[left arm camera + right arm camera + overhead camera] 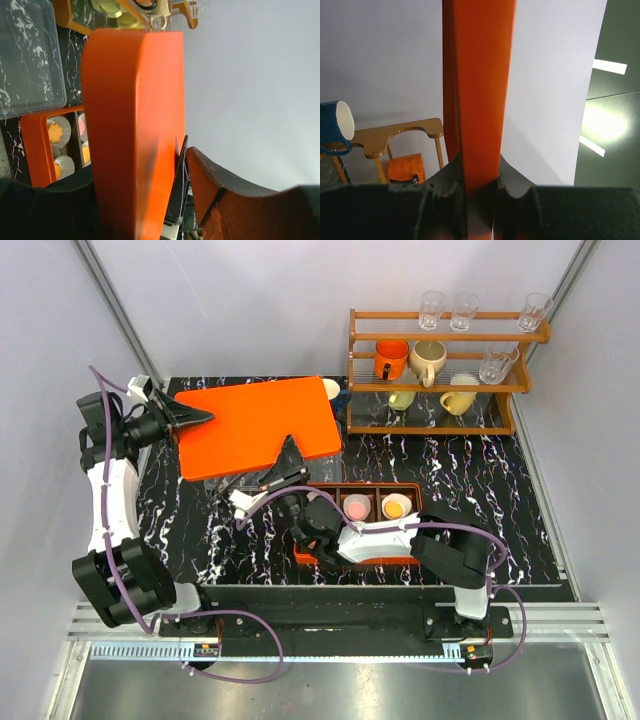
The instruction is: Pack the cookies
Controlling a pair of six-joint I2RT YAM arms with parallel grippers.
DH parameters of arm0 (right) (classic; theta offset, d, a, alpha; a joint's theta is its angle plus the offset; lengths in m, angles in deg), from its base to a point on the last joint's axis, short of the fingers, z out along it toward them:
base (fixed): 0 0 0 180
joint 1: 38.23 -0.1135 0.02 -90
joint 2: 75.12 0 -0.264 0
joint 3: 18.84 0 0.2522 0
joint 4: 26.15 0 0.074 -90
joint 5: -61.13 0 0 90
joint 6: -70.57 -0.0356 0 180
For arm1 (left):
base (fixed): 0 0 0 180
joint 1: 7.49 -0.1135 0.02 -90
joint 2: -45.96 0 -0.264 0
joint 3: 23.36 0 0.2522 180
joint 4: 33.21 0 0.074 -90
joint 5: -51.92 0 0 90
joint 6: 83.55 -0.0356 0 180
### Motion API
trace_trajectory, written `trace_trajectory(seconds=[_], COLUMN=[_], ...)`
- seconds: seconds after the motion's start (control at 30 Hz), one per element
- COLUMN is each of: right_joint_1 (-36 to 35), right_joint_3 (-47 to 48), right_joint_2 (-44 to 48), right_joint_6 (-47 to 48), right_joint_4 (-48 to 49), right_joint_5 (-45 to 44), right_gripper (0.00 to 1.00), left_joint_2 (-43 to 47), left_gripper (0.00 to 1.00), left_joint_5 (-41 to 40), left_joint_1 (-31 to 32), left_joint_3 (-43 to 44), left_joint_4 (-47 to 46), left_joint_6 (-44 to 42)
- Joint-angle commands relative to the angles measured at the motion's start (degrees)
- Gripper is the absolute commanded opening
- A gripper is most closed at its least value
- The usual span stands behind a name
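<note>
Dark, rough-textured fingers of the right gripper (479, 172) fill the bottom of the right wrist view. They are clamped on the near edge of a flat orange lid (479, 75), one finger on each face.

Lid: smooth matte plastic, rectangular, rounded corners. It is held between both grippers, left of and behind the tray (412, 488). The left gripper (197, 418) is closed on the lid's left edge. In the left wrist view the lid runs between its fingers (220, 185).

Cookies (56, 131): small flat discs, seated in the orange compartmented tray. Each is set in a white pleated paper liner (64, 120). Several orange ones are seen, and a pink cookie (356, 506) lies in the far row.

Obstructions:
- The right arm (400, 540) lies across the tray's near row, so those compartments are hidden from above.
- The lid blocks much of both wrist views and covers the rear-left tabletop (500, 500), which is black with white marble veining.
- A clear plastic container (30, 55) is seen past the lid in the left wrist view; from above it is largely hidden.

Surroundings:
- A wooden rack (440, 390) stands at the right rear.
- Clear glasses (432, 308) stand on its top shelf.
- An orange mug (391, 358) and a cream mug (428, 360) sit below them, both glossy ceramic.
- A blue cup (335, 125) with a white inside stands by the rack's left end.
</note>
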Motion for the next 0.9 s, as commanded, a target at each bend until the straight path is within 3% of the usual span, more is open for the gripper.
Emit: trace_trajectory(seconds=[0.0, 0.13, 0.23, 0.3, 0.4, 0.43, 0.57, 0.7, 0.87], right_joint_1=[1.2, 1.6, 1.8, 2.1, 2.3, 2.4, 2.5, 2.5, 2.5], right_joint_3=[-1.0, -2.5, -3.2, -3.5, -4.0, -4.0, -4.3, -4.4, -5.5], right_joint_2=[5.2, 6.4, 6.9, 7.3, 7.2, 7.1, 6.4, 5.5, 4.4], right_joint_6=[0.9, -0.1, -0.6, -0.7, -0.8, -0.7, -0.8, -0.8, -0.4], right_joint_4=[15.3, 14.6, 14.3, 14.2, 14.1, 14.2, 14.3, 14.6, 15.7], right_joint_5=[2.4, 3.2, 3.6, 4.2, 4.2, 4.3, 4.4, 4.2, 3.8], right_gripper=[0.0, 0.0, 0.0, 0.0, 0.0, 0.0, 0.04, 0.11, 0.38], left_joint_2=[2.4, 2.3, 2.7, 2.9, 3.0, 3.1, 3.4, 3.8, 4.0], left_gripper=[0.47, 0.54, 0.52, 0.47, 0.32, 0.22, 0.05, 0.0, 0.0], left_joint_5=[3.3, 2.0, 1.3, 1.0, 0.8, 0.8, 0.9, 1.1, 1.5], left_joint_1=[0.4, 0.4, 0.4, 0.4, 0.4, 0.4, 0.4, 0.4, 0.3], left_joint_3=[4.4, 5.8, 6.1, 6.4, 6.2, 6.2, 6.0, 6.0, 5.5], left_joint_4=[3.1, 7.5, 8.6, 9.7, 9.9, 9.9, 9.9, 9.9, 8.1], left_joint_6=[-8.3, -12.1, -13.2, -14.2, -14.5, -14.5, -14.4, -14.1, -11.9])
